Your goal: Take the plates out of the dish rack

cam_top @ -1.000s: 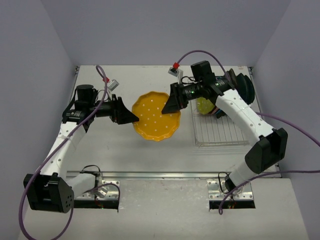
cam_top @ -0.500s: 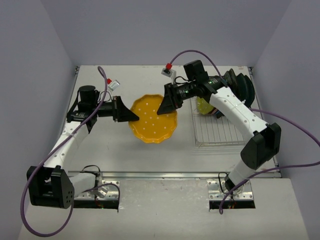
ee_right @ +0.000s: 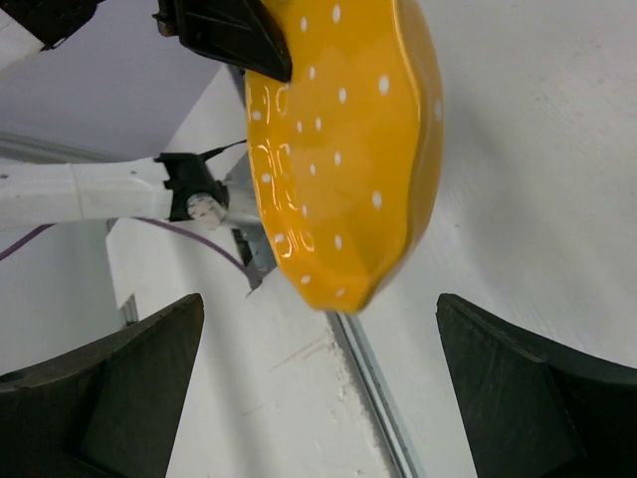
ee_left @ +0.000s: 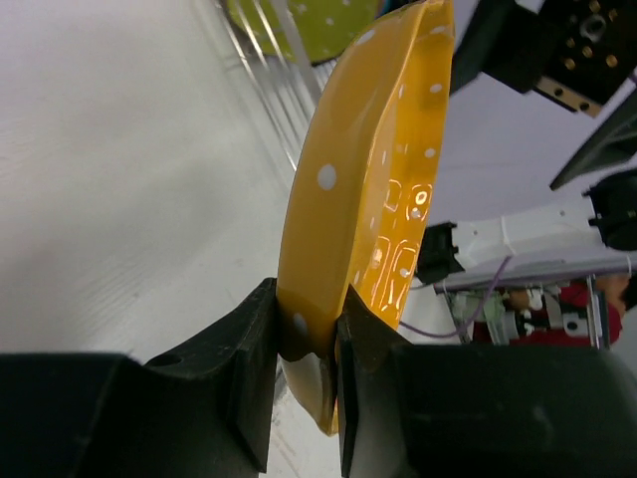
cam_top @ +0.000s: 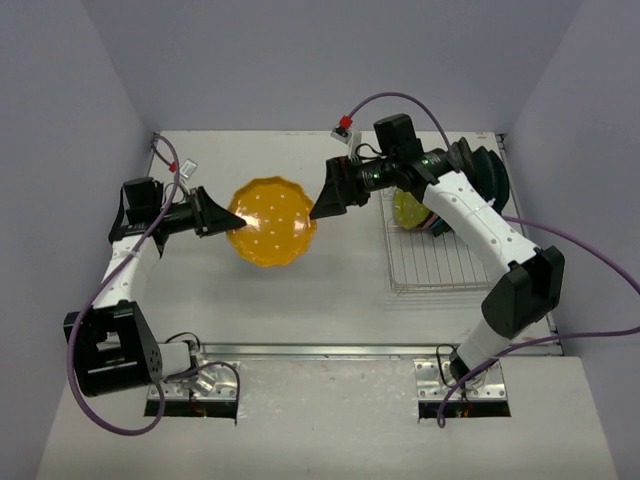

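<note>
An orange scalloped dotted plate [cam_top: 271,222] hangs above the table's middle. My left gripper [cam_top: 222,214] is shut on its left rim; in the left wrist view the plate [ee_left: 363,189] stands edge-on between the jaws, and the gripper [ee_left: 311,373] pinches its rim. My right gripper [cam_top: 322,208] is open and empty just right of the plate; in the right wrist view the plate [ee_right: 343,139] floats ahead of the gripper [ee_right: 318,388], apart from it. The silver wire dish rack [cam_top: 430,262] at right holds a yellow-green plate [cam_top: 408,210] and dark plates [cam_top: 488,172] behind my right arm.
Purple cables run along both arms. A small red-and-white connector [cam_top: 343,126] sits on each arm's wrist. A metal rail [cam_top: 320,350] crosses the near edge by the arm bases.
</note>
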{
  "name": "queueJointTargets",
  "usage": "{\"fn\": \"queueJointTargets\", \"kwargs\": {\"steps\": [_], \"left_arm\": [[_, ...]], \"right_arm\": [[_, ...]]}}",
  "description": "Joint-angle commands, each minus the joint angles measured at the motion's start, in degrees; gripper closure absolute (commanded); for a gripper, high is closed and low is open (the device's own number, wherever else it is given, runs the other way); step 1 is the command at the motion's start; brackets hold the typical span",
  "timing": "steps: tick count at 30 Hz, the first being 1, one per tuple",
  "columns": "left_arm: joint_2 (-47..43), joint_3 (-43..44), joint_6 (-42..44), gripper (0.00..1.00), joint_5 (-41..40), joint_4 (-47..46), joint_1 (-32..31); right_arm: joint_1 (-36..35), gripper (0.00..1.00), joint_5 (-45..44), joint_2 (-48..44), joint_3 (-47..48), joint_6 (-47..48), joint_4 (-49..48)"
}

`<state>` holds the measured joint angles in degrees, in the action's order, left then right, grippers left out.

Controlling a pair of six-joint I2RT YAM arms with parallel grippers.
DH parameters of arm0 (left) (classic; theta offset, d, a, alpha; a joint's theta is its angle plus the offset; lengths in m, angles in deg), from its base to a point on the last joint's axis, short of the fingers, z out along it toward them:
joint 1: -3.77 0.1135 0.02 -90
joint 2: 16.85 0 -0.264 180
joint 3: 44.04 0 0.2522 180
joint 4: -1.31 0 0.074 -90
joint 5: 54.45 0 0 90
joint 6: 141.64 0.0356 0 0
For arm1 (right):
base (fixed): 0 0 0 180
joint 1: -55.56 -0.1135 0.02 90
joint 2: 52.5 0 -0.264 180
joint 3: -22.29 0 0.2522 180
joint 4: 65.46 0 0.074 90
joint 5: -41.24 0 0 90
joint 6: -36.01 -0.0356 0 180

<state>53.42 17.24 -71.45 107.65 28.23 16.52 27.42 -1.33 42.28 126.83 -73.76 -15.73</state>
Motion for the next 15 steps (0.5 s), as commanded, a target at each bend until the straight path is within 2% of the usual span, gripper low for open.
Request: {"fn": "queueJointTargets", "kwargs": {"steps": [1, 3, 7, 15], "left_arm": [[4.7, 6.95, 1.2, 1.0, -1.39, -1.47, 5.78], [8.32, 11.0, 2.24, 1.0, -6.35, -0.25, 7.75], [17.26, 17.9, 4.45, 1.0, -17.9, 1.61, 10.15], [33.86, 27.85, 0.48, 1.0, -24.81, -3.01, 12.33]], "right_arm": [[1.03, 0.01, -10.46, -1.83, -0.35, -1.08, -2.28], [1.51, 0.01, -14.59, -2.48, -0.96, -0.92, -2.14], [3.27, 0.01, -16.54, -3.79, -2.15, -0.66, -2.14], [5.81, 0.01, -18.69, -8.62, -6.2, 2.84, -2.27]]}}
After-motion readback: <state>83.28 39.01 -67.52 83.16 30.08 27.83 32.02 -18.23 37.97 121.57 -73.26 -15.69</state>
